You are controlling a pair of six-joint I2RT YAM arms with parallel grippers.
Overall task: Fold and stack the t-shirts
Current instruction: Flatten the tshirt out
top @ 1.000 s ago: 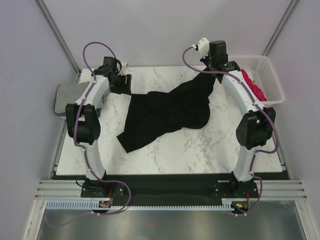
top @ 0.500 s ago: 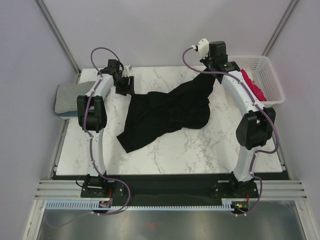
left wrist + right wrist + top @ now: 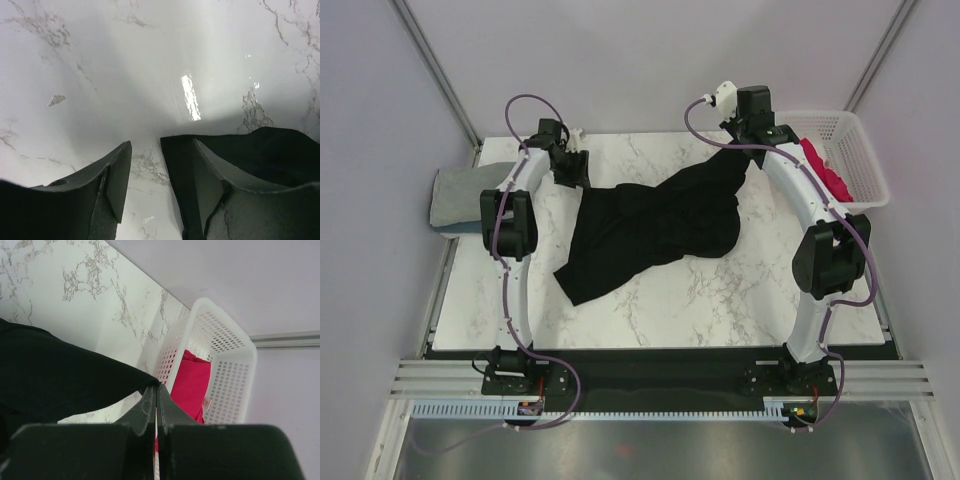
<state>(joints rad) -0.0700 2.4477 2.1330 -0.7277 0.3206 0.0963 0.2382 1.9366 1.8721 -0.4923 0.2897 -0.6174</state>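
Observation:
A large black t-shirt (image 3: 650, 225) lies crumpled across the middle of the marble table. My right gripper (image 3: 740, 148) is shut on its far right corner (image 3: 100, 380) and holds it lifted. My left gripper (image 3: 575, 170) is open at the shirt's far left corner; in the left wrist view the black cloth edge (image 3: 180, 165) lies by the right finger with bare marble in the gap. A crimson-pink t-shirt (image 3: 827, 170) lies in the white basket and also shows in the right wrist view (image 3: 192, 380). Grey and blue folded shirts (image 3: 455, 200) sit at the left table edge.
The white lattice basket (image 3: 855, 150) stands at the table's far right corner, close to my right arm. The purple walls enclose the table at the back and sides. The table's front half shows bare marble (image 3: 720, 300).
My left arm has come down at the black shirt's far left corner. My right gripper and the shirt have not moved.

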